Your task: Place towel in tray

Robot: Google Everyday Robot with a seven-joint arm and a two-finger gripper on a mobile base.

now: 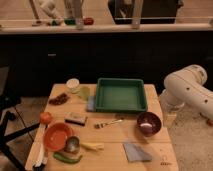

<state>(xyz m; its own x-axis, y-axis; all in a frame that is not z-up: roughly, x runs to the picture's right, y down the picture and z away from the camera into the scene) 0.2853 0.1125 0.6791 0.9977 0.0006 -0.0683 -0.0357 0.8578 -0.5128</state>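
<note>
Arm [187, 85]: white, elbow bent, beside the bench's [115, 135] right edge. Gripper: out of view, state cannot be told. Towel [136, 151]: grey-blue, flat at bench front-right, apart from green tray [121, 95].

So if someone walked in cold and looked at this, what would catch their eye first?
The bright green tray sits empty at the far middle of the wooden table. A big white robot arm looms just off the table at the right of the view; its gripper is out of view, so its state cannot be told. Nearer the front, the orange bowl on the left and the grey-blue towel lying flat by the front edge stand out.
</note>
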